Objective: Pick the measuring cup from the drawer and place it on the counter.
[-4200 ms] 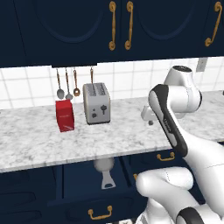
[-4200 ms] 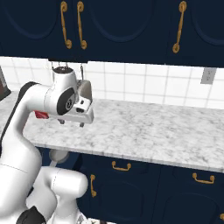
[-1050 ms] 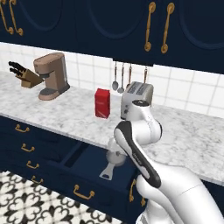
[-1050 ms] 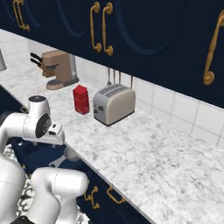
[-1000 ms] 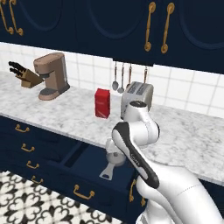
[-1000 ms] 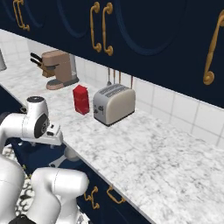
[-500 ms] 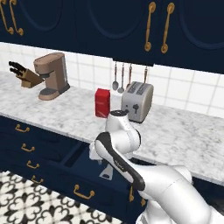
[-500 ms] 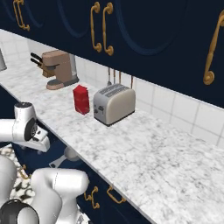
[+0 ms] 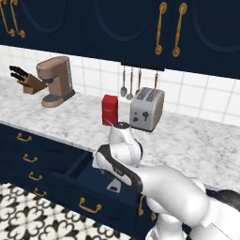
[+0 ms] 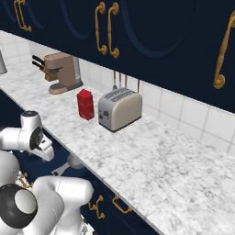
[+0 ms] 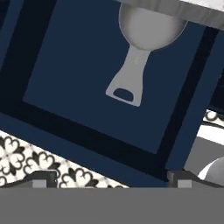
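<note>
The wide navy drawer (image 9: 82, 185) stands pulled out below the marbled counter (image 9: 187, 140), its curved gold handle (image 9: 89, 206) on the front. Inside lies the grey measuring cup (image 11: 131, 65), its round bowl partly tucked under the counter edge (image 11: 175, 6) and its flat handle with the hole pointing toward the drawer front. The measuring cup (image 10: 69, 164) also shows beside my arm. My gripper (image 11: 111, 179) hangs above the drawer, open, with its fingertips (image 11: 43, 177) wide apart and nothing between them. It is still apart from the cup, over the drawer's front part.
On the counter stand a silver toaster (image 9: 146, 108), a red box (image 9: 110, 110), a brown coffee machine (image 9: 55, 80) and a knife block (image 9: 26, 79). Spoons (image 9: 131, 82) hang on the tiled wall. Narrower navy drawers (image 9: 23, 154) sit left of the open one. Patterned floor tiles (image 9: 18, 211) lie below.
Over the last second my arm has barely moved and the hand stayed low over the open drawer. The cup has not moved.
</note>
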